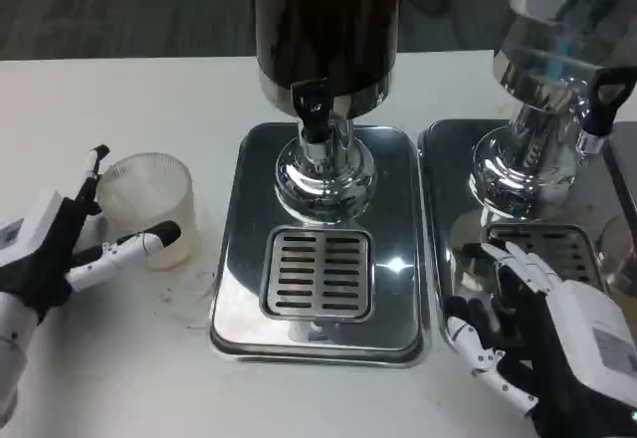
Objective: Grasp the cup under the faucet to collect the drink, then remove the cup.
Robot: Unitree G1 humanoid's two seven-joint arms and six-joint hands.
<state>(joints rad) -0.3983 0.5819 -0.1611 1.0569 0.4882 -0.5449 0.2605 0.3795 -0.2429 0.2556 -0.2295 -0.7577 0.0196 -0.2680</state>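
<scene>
Reaching around the clear ribbed cup [149, 204] on the white tabletop [119, 358], the left robot hand [70, 249] is spreading its fingers beside it; the right robot hand [542, 328] is hovering, fingers apart, nothing held; no legible writing

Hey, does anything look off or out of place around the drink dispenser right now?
Nothing is spilled or damaged. The cup stands upright on the table, left of the drip tray, not under the faucet. The left hand has fingers around it.

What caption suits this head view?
Left hand reaches around the cup beside the drink dispenser; right hand waits.
</scene>
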